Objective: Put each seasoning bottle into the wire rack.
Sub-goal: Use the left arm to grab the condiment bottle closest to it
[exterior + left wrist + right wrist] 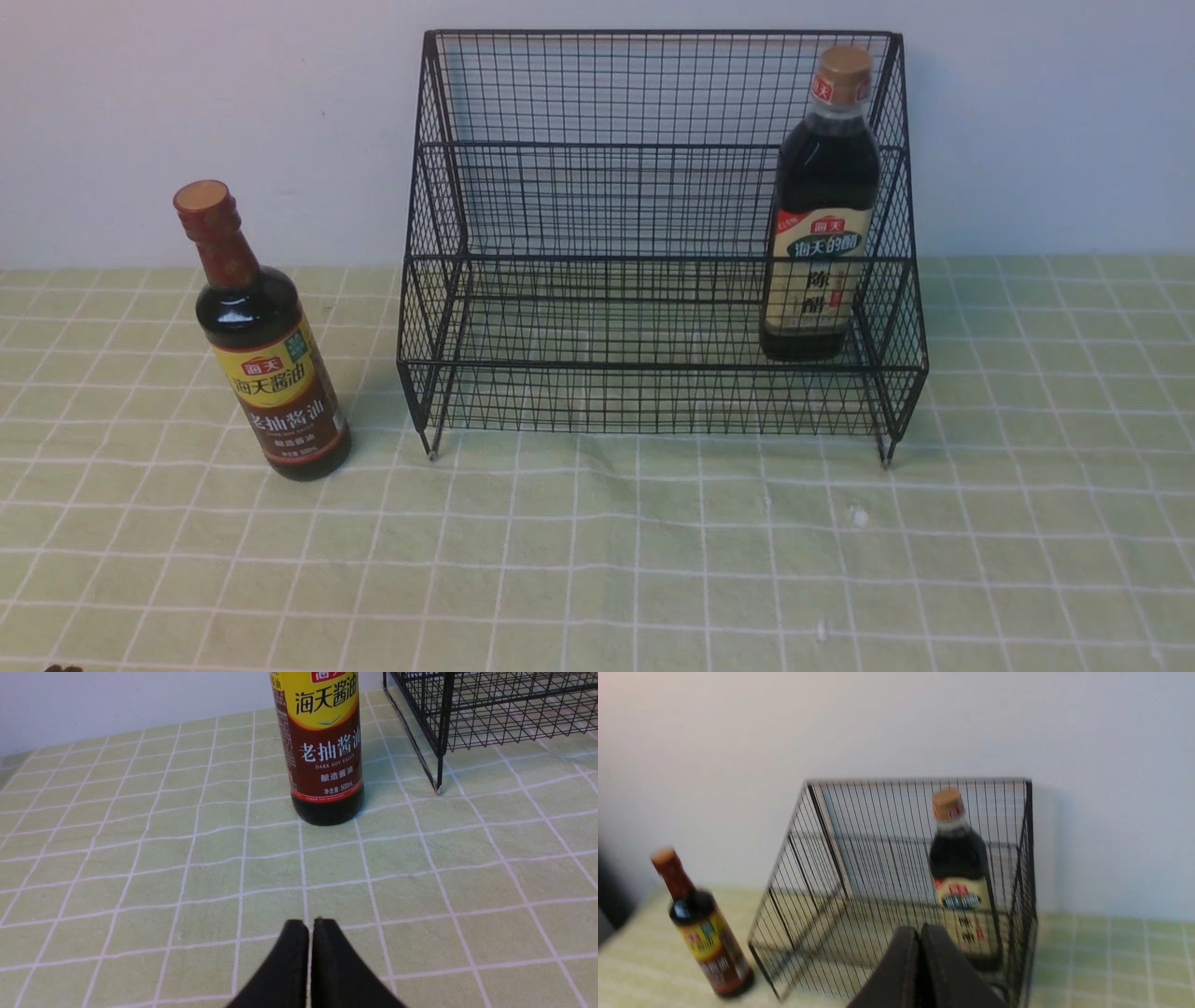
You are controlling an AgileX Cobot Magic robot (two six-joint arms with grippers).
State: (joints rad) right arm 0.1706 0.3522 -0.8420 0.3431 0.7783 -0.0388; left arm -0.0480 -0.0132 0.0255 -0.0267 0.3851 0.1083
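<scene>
Status: the vinegar bottle (822,215), gold cap, stands upright in the lower tier of the wire rack (653,147), at its right end, close to the side mesh. The dark soy sauce bottle (261,345) stands upright on the green checked surface (653,560), to the left of the rack and apart from it. By this reading, one bottle of two is placed.

Left pincer (310,926): jaws pressed together, holding nothing, low over the surface, pointing at the soy bottle's base and well short of it. Right pincer (920,933): likewise closed and empty, facing the rack; view blurred.

Step in hand (judged): the left arm takes the soy bottle.
- Open the jaws wide before advancing, since the body is broad.
- Grip across the label band, not the slim neck, where the bottle could swing.
- Keep it upright and lift it over the rack's front rail.
- Set it down in the free left part of the lower tier, clear of the vinegar bottle.
- The body looks smooth, so a light grip may slip.
</scene>
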